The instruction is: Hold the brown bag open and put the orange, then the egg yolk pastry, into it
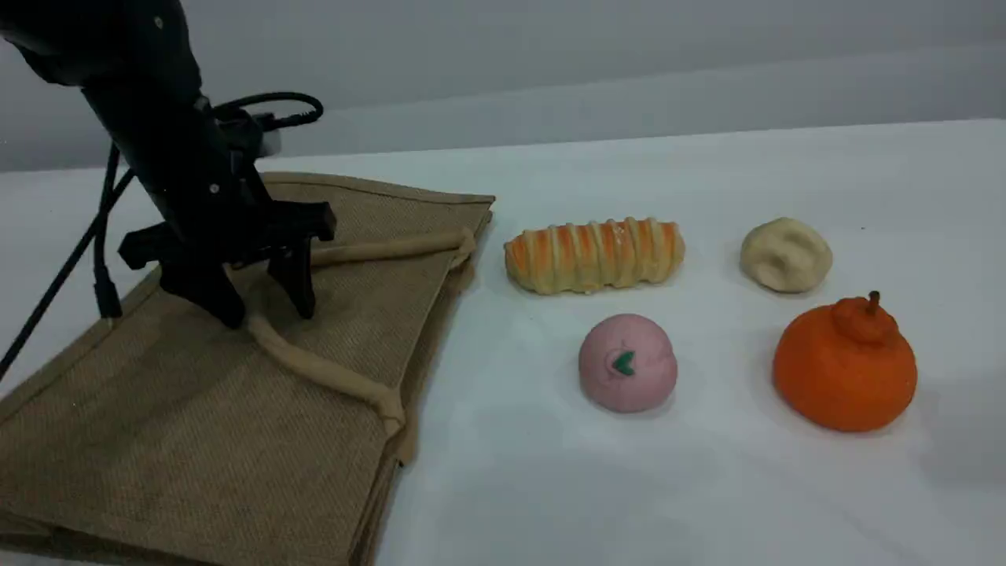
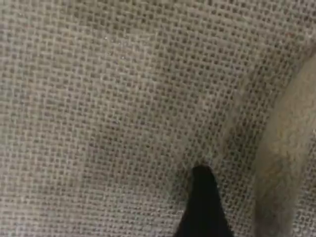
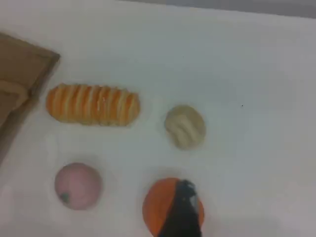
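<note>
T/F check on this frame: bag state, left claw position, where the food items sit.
1. The flat tan woven jute bag lies closed on the white table. True.
2. The left claw stands open over the bag's beige rope handle. True.
3. The bright orange round fruit is already inside the bag. False: it sits on the table, right of the pink ball.
4. The pale cream lumpy pastry ball sits left of the orange-striped bread roll. False: it sits to the roll's right.
5. The right claw grips the pink ball. False: it hangs above the orange fruit.
</note>
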### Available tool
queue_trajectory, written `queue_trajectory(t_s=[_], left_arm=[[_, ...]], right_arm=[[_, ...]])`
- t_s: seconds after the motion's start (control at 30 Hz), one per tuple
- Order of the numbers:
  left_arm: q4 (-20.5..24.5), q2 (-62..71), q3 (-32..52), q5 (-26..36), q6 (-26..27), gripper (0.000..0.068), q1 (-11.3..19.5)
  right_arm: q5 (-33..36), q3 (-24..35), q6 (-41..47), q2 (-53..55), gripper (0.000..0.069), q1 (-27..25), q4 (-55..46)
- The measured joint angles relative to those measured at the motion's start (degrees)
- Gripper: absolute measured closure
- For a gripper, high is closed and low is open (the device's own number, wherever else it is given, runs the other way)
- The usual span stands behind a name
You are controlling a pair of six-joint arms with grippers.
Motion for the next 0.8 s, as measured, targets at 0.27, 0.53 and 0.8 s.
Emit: queue_trajectory(t_s=[0.27,0.53,0.8], left_arm=[[0.16,0.00,0.00,-0.17,2.34,0.0531,-0.41],[-0.01,-3.42,-4.15,6.60,7.70,0.0610,-0.41],[0.06,-6.87,-15.45,20.37,11.50,0.0610,-0.41]], right_arm=[[0.03,0.00,-0.02,0.00,0.0128,0.00,0.00],[0.03,0.00,-0.02,0.00,0.0128,0.00,0.00],[0.75,0.05,-0.02,0.12,0.0128,0.00,0.75]])
